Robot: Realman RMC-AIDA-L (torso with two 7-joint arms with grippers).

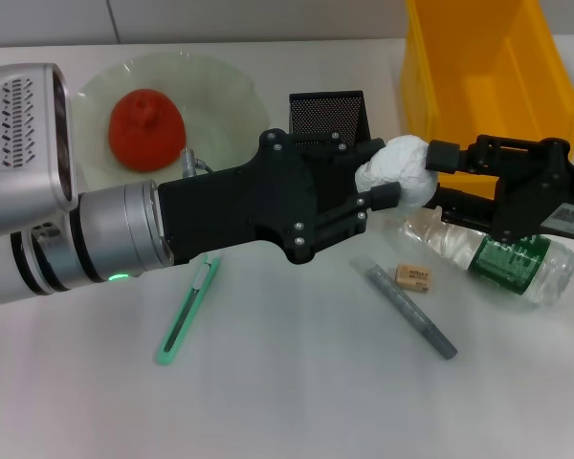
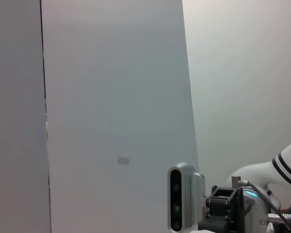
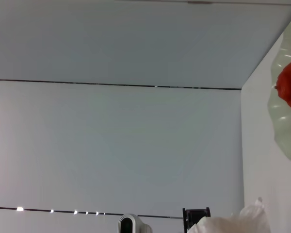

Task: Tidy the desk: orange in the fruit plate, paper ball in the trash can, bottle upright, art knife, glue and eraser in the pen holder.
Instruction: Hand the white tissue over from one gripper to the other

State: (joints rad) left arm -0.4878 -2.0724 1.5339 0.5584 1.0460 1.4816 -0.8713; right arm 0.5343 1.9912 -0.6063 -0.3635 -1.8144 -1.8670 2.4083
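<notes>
Head and right wrist views show white table [image 1: 297, 402]; wrist views mostly wall. Crumpled white paper ball [image 1: 397, 172] clamped in left gripper [image 1: 375, 177] jaws; right gripper [image 1: 438, 172] jaws touching it, grip unclear.

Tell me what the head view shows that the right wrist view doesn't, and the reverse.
Head view only: both grippers, left and right, meeting at the paper ball; the pen holder, yellow bin, lying bottle, green knife, grey glue stick and eraser. Right wrist view only: the wall higher up. Both: the orange in its plate, and the paper ball.
</notes>
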